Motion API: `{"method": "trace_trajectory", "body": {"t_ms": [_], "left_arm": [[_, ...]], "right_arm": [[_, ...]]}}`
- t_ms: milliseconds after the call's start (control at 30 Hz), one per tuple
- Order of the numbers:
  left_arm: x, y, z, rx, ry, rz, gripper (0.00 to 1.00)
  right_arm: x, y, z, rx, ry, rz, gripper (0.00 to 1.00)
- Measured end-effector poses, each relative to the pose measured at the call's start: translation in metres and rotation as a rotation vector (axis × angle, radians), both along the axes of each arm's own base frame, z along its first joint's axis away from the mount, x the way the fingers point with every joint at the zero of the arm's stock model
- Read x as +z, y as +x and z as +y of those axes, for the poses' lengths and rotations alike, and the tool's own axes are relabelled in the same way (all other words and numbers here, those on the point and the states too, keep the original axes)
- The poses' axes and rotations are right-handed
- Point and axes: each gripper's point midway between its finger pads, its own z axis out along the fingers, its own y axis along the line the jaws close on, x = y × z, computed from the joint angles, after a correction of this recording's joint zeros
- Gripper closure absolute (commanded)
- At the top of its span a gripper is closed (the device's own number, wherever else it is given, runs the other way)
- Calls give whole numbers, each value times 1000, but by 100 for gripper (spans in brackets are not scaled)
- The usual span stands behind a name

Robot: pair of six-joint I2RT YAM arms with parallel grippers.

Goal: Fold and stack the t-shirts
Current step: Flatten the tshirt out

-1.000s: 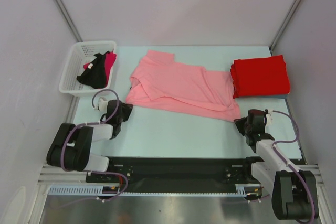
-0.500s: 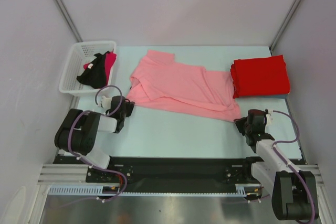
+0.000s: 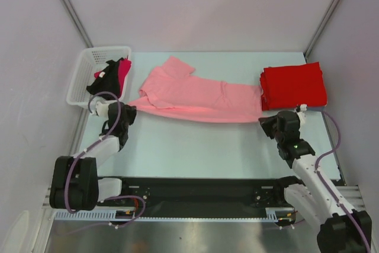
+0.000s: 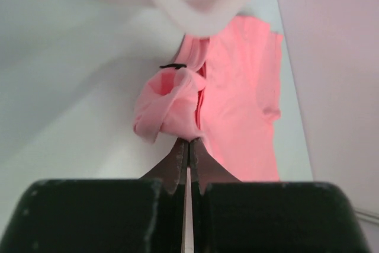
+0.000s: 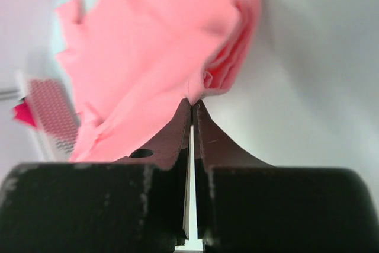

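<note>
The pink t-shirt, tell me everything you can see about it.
The pink t-shirt is soft, plain salmon cloth with short sleeves. It lies wrinkled and stretched sideways across the middle of the pale table. The left gripper is shut on a bunched end near the white basket. The right gripper is shut on the opposite end, beside the folded red stack. The shirt is partly doubled over itself, not yet neatly folded.

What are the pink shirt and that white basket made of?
The pink shirt looks like soft matte cloth, probably knit cotton: it creases and bunches. The basket seems white, slightly glossy plastic: stiff lattice walls, smooth rim.
</note>
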Motion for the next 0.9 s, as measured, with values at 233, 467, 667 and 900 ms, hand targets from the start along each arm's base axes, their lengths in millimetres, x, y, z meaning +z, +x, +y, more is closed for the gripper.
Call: {"method": "trace_trajectory", "body": {"t_ms": [233, 467, 667, 900], "left_arm": [[16, 3, 27, -14, 35, 49, 100], [62, 5, 24, -85, 55, 11, 100], [137, 16, 32, -166, -50, -178, 100], [127, 14, 6, -335, -268, -188, 100]], "right_arm": [[128, 18, 23, 62, -11, -245, 100], [189, 20, 28, 102, -42, -343, 100], [311, 16, 53, 249, -100, -571, 100], [395, -20, 65, 387, -135, -799, 100]]}}
